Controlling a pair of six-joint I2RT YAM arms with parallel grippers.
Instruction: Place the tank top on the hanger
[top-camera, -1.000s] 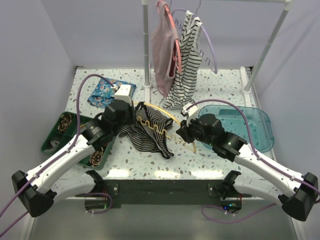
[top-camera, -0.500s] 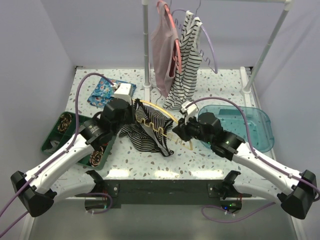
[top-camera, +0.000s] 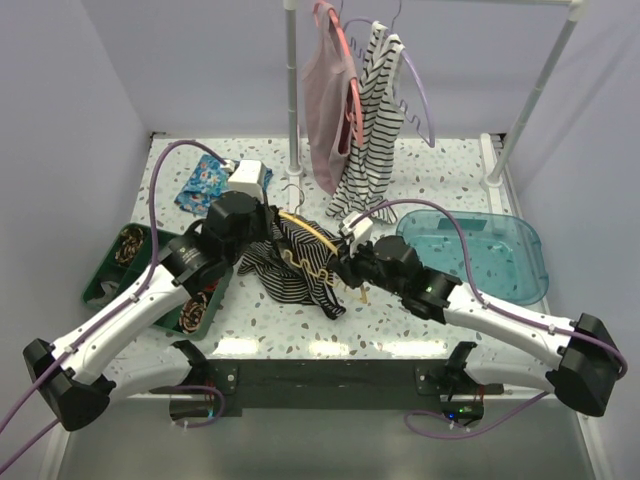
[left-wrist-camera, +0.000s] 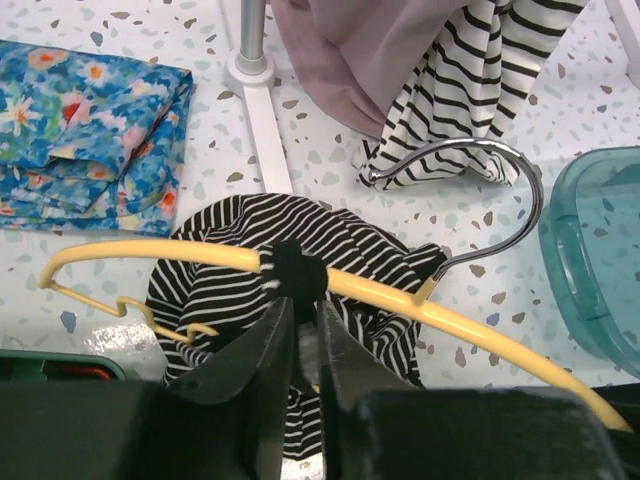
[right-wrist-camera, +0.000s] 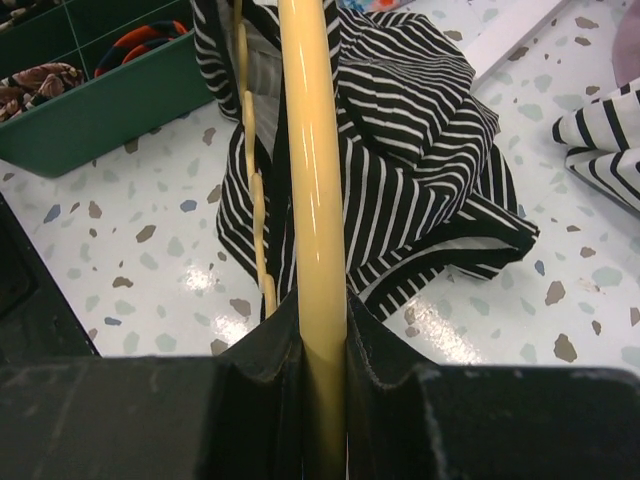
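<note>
- Subject: the black tank top with thin white stripes (left-wrist-camera: 345, 235) lies bunched on the speckled table (top-camera: 450, 170) at the centre of the overhead view. It is partly draped over the yellow plastic hanger with a scalloped lower bar (right-wrist-camera: 310, 150). One dark strap crosses the hanger's arched arm at the middle of the left wrist view.
- Left claw (left-wrist-camera: 303, 305): its jaws stand almost together, with only a slit between them, right under that strap. I read this as a pinch on the dark trim, though the contact itself is partly hidden.
- Right claw (right-wrist-camera: 313, 325): clamped tight on the yellow arm, which runs up the centre of the right wrist view. The striped fabric lies beyond its fingertips, outside the grip.
- Handling of the tank top: I judge it light, limp and stretchy. It will sag and fold wherever it is unsupported. The trimmed strap or neckline offers the firmest pinch, while a grab at the body would lift a loose wad.
- Handling of the hanger: rigid, light and glossy, so it may twist inside a two-finger grip. Holding the arm near its shoulder looks soundest.
- Hazard: the scalloped bar could snag the knit as the strap is drawn along.
</note>
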